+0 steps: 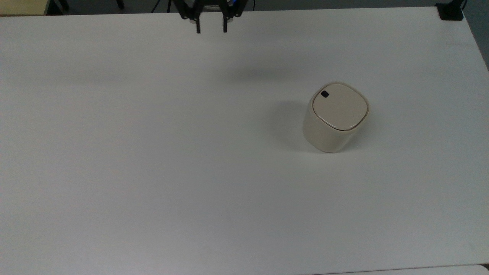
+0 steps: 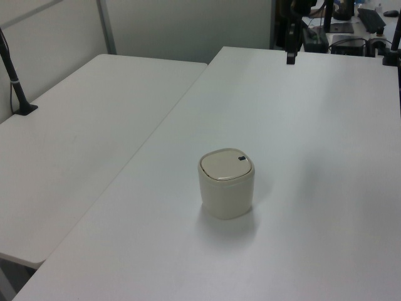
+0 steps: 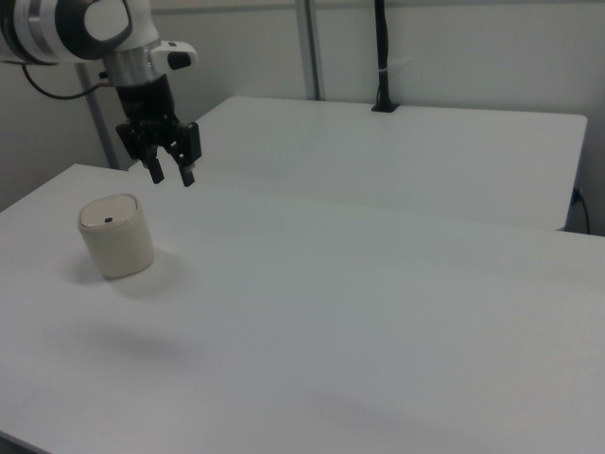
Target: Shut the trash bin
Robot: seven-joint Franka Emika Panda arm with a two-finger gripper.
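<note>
arm pose: white Panda arm raised above the tabletop, wrist pointing down; in the right view it enters from the right view's upper left, with a black cable looping off it
pincer: the pincer (image 3: 170, 173) hangs in the air, well apart from the bin, holding nothing; also seen at the top edge of the top view (image 1: 211, 27)
pincer state: spread wide, two black fingers (image 1: 198, 26) parted with a clear gap, nothing between them
pincer in left view: only a dark finger tip at the far end of the tabletop (image 2: 291, 58), spread not readable from this side
trash bin: one cream rounded-square trash bin (image 1: 335, 117) standing upright on the tabletop, on the top view's right half; left view shows it near the middle (image 2: 227, 182); right view shows it at the right view's left (image 3: 115, 235), below and to the left of the pincer
lid: flat lid (image 1: 340, 106) of the same colour, lying down flush in the rim, bin closed
mark: one small black square mark (image 1: 324, 94) on the lid near the rim, at the top view's upper-left corner of the lid
surface: plain white tabletop (image 1: 153, 152), matte, soft shadow beside the bin
second table: another white table (image 2: 81, 119) butted alongside, with a seam between the two
room: pale wall panels and a grey upright post behind; black clamp-mounted pole (image 3: 382, 57) on the second table; dark equipment and cables past the far end in the left view
count: 1 arm, 1 pincer, 1 bin, 1 lid, 2 tables
</note>
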